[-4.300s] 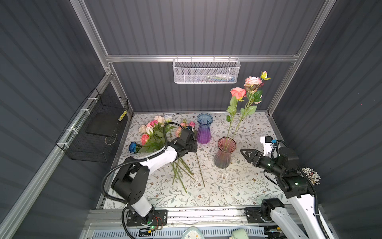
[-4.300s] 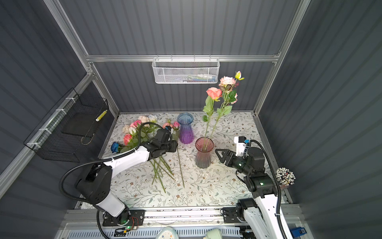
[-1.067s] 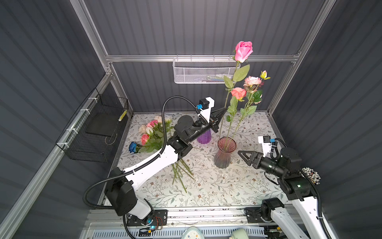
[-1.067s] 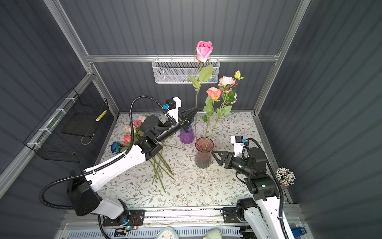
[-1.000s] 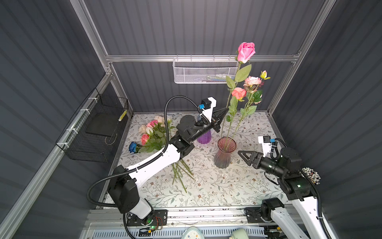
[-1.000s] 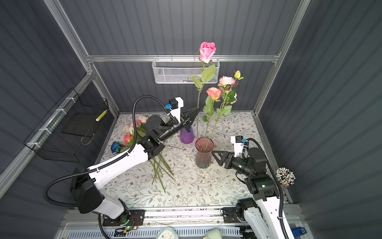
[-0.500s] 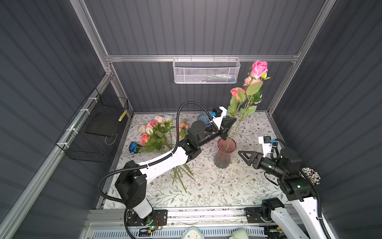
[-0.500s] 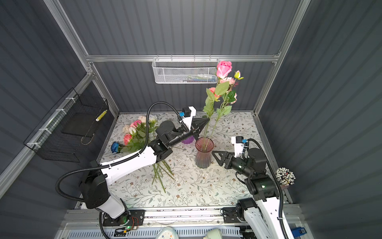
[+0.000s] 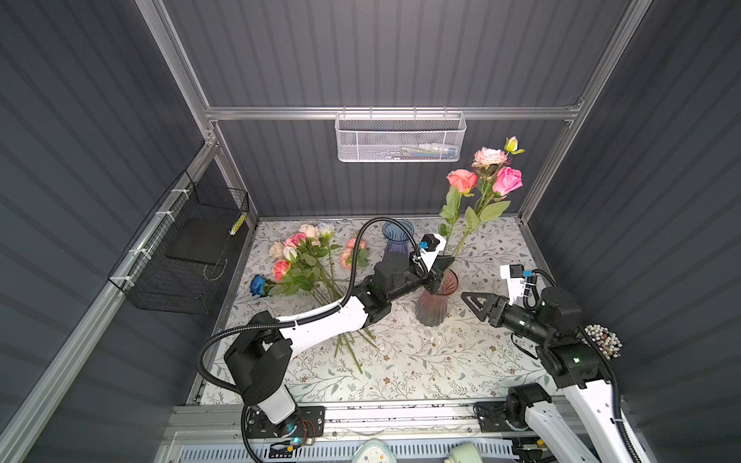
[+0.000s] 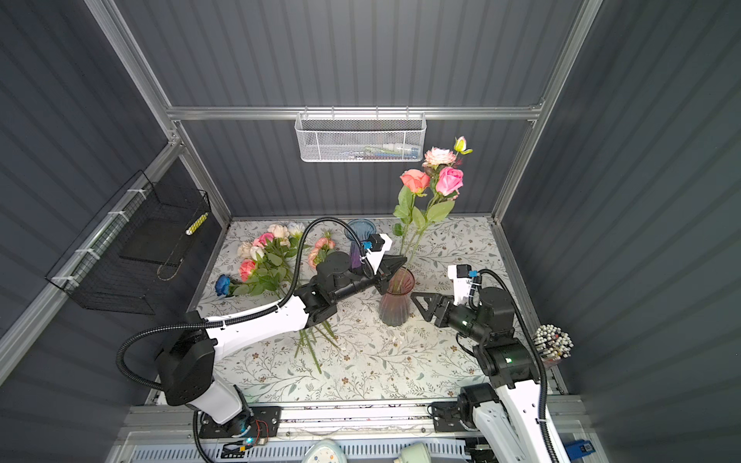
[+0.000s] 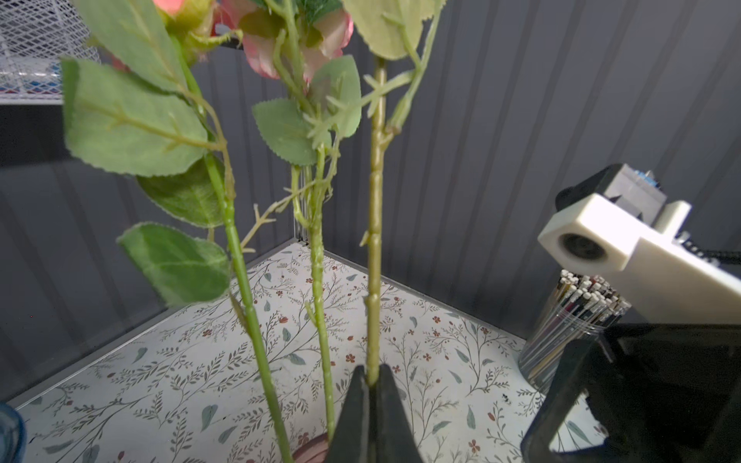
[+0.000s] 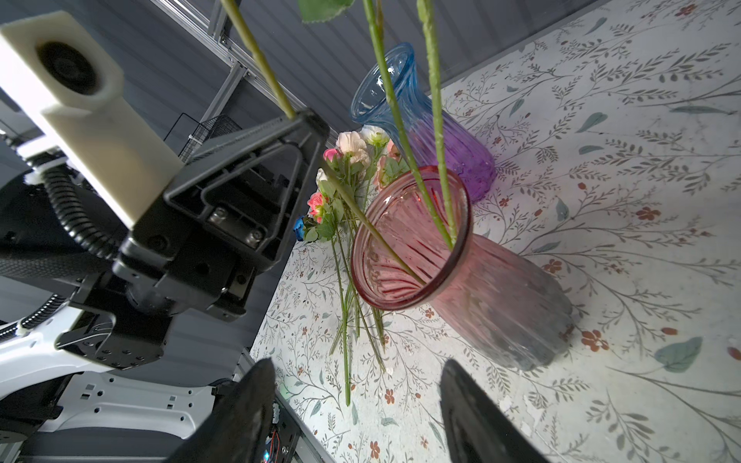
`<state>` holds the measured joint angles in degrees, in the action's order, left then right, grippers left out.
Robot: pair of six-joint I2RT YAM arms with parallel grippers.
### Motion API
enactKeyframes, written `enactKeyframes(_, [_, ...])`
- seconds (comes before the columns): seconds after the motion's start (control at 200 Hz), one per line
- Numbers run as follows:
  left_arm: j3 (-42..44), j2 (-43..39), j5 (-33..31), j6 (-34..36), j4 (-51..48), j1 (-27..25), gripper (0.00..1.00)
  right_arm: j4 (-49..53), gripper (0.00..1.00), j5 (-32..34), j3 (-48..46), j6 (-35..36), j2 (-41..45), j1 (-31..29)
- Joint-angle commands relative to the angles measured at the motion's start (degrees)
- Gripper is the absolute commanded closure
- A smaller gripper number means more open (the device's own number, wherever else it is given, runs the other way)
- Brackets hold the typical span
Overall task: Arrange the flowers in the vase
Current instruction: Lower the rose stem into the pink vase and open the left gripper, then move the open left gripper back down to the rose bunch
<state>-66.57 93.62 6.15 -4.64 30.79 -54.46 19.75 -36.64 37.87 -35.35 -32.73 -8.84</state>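
- The pink rose [image 9: 508, 181] has come down; its stem now stands in the pink vase [image 9: 431, 310].
- Left gripper [image 11: 371, 381] pinches that stem above the rim.
- Right gripper [image 12: 357, 362] gapes empty beside the vase.

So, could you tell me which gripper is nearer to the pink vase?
Left. The left gripper is at the rim of the pink vase, shut on a rose stem; the right gripper hangs open beside it, apart.

Bright even light, soft shadows, wrist views warped, near edges blurred
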Motion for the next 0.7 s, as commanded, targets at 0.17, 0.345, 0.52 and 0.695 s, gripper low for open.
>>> enactKeyframes(0.17, [0.4, 1.7, -1.3, 1.4, -2.4, -0.6, 1.00, -1.2, 0.32, 0.3, -0.9, 0.3, 0.3, -0.2])
enactKeyframes(0.345, [0.5, 1.4, -1.3, 0.8, -3.2, -0.6, 0.84, -1.0, 0.32, 0.6, -0.9, 0.3, 0.4, -0.2])
enactKeyframes(0.52, [1.1, -0.2, -1.7, 0.7, -3.3, -0.6, 0.80, -1.0, 0.32, 0.5, -0.9, 0.2, 0.3, -0.2])
enactKeyframes(0.695, [1.6, -1.6, -2.3, 1.1, -3.6, -0.6, 0.80, -1.1, 0.32, 0.5, -1.0, 0.3, 0.2, -0.2])
